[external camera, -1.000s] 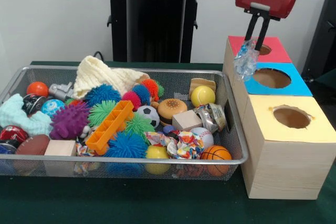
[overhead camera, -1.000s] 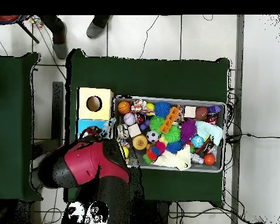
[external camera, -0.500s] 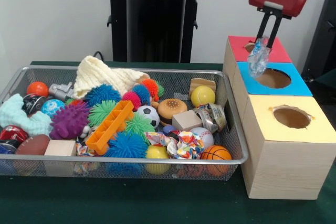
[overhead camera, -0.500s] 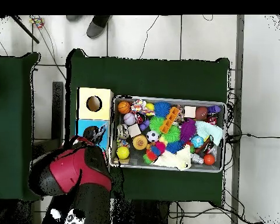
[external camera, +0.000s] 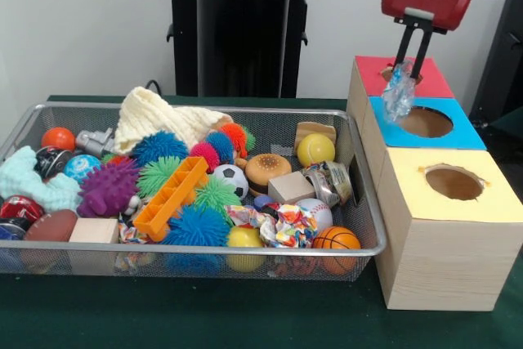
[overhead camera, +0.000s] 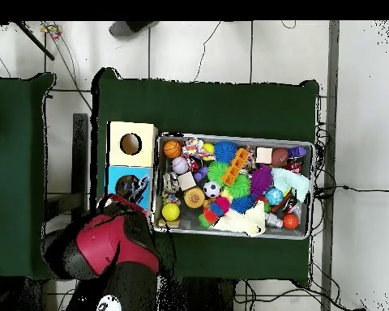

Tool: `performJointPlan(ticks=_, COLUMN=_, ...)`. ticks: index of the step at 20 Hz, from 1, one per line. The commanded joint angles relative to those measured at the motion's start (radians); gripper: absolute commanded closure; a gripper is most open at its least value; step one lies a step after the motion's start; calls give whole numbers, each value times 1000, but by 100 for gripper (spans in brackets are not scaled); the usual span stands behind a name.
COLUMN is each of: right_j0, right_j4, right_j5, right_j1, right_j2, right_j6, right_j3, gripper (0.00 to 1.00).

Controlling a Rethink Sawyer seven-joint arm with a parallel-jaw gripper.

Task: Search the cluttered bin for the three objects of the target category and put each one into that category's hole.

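Note:
My gripper (external camera: 407,68) hangs at the upper right, shut on a crumpled clear-and-blue plastic wrapper (external camera: 399,92). The wrapper dangles over the near edge of the red box (external camera: 425,79) and the back rim of the blue box (external camera: 458,127), beside the blue box's round hole (external camera: 423,121). From overhead, the wrapper (overhead camera: 135,188) shows above the blue box (overhead camera: 117,174), with the red arm (overhead camera: 109,243) covering the red box. The wire bin (external camera: 204,248) holds a colourful crinkled wrapper (external camera: 278,223) and a foil wrapper (external camera: 328,179) among the toys.
A yellow box (external camera: 482,202) with a hole stands nearest, in line with the blue and red ones. The bin (overhead camera: 234,137) is packed with balls, spiky toys, wooden blocks, an orange rack (external camera: 170,195) and cream cloth (external camera: 159,116). A person's shoe (overhead camera: 129,27) shows at the overhead view's top edge.
The gripper carried the wrapper a little to the right over the blue and red boxes, then eased slightly back left. The bin's contents stayed put.

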Motion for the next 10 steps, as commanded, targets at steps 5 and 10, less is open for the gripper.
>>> performJointPlan(ticks=5, right_j0=89, right_j4=50, right_j5=-67, right_j1=31, right_j2=-56, right_j6=183, right_j3=136, gripper=100)
performJointPlan(ticks=10, right_j0=188, right_j4=76, right_j5=-59, right_j1=44, right_j2=-82, right_j6=209, right_j3=123, gripper=100)
